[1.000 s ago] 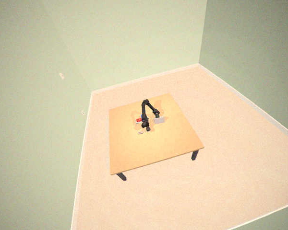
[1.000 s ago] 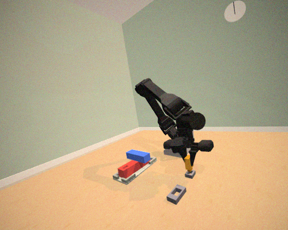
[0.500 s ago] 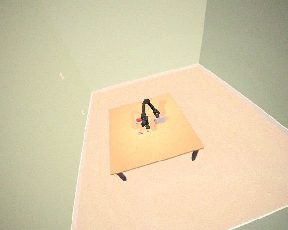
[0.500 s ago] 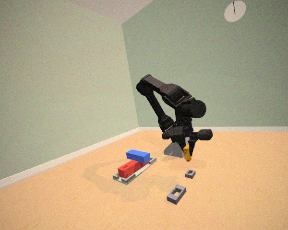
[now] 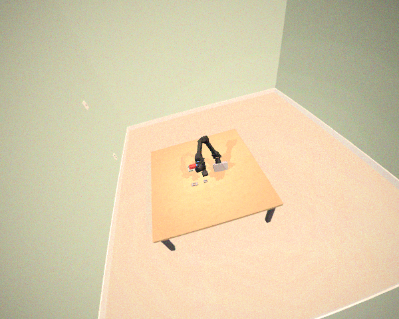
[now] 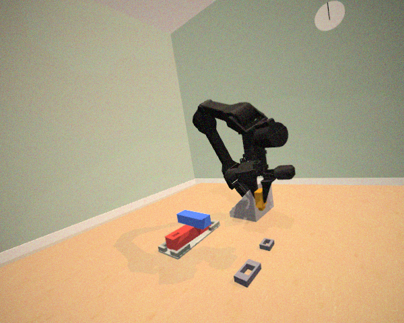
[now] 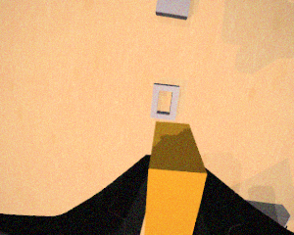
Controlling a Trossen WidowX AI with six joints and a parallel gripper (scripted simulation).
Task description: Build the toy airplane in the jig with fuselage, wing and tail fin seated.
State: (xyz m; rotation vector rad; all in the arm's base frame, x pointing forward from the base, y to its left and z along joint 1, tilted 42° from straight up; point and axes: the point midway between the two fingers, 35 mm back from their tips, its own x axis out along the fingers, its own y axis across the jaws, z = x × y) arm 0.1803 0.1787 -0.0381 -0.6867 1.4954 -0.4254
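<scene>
The red fuselage lies lengthwise in the pale cradle and looks level. The blue wing lies across the top of the fuselage near its far end; its tab is hidden. A dark socket opening shows empty in the fuselage top at the near end. My gripper is shut on the orange tail fin. It holds the fin upright above the table, clear of the small grey holder and to the right of the cradle in the exterior view. The fin's tab cannot be made out.
The small grey holder and the larger grey holder stand on the table, both without a part. A grey wedge-shaped block stands by the arm's base, behind the gripper.
</scene>
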